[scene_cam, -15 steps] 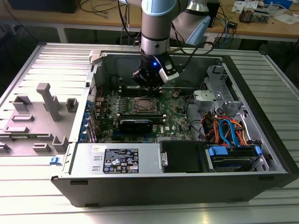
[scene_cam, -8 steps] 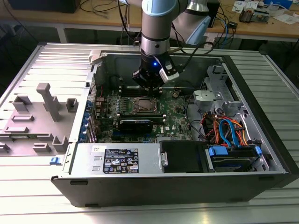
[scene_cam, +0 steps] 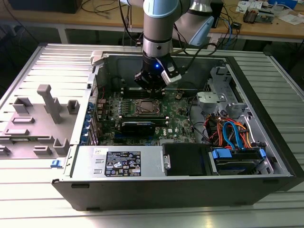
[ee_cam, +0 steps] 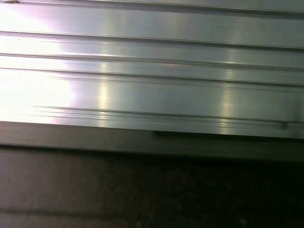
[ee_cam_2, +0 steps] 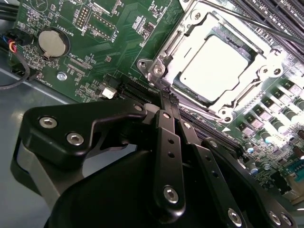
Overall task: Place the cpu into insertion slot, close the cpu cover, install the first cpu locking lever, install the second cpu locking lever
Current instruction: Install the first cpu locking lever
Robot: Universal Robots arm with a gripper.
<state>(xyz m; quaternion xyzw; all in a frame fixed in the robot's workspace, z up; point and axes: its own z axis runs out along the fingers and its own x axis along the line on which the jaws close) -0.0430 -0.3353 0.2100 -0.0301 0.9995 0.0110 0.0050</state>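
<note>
The cpu (ee_cam_2: pixel 216 66), a flat silvery square, lies in the insertion slot (scene_cam: pixel 146 107) on the green motherboard. The cpu cover (ee_cam_2: pixel 172 51), a silvery frame with a square window, lies flat around it. A thin metal lever rod (ee_cam_2: pixel 256 23) runs along one side of the socket. My gripper (ee_cam_2: pixel 166 96) hovers just beside a corner of the socket with its black fingers (ee_cam_2: pixel 167 111) pressed together and nothing between them. In the exterior view the gripper (scene_cam: pixel 151 91) hangs inside the open computer case, right above the slot's far edge.
A round coin battery (ee_cam_2: pixel 52 42) sits on the board. Long memory slots (ee_cam_2: pixel 285 14) flank the socket. A black card (scene_cam: pixel 137 127), the power supply (scene_cam: pixel 123 164), coloured cables (scene_cam: pixel 228 133) and case walls (scene_cam: pixel 156 190) surround the board. A grey fixture (scene_cam: pixel 38 118) lies at the exterior view's left.
</note>
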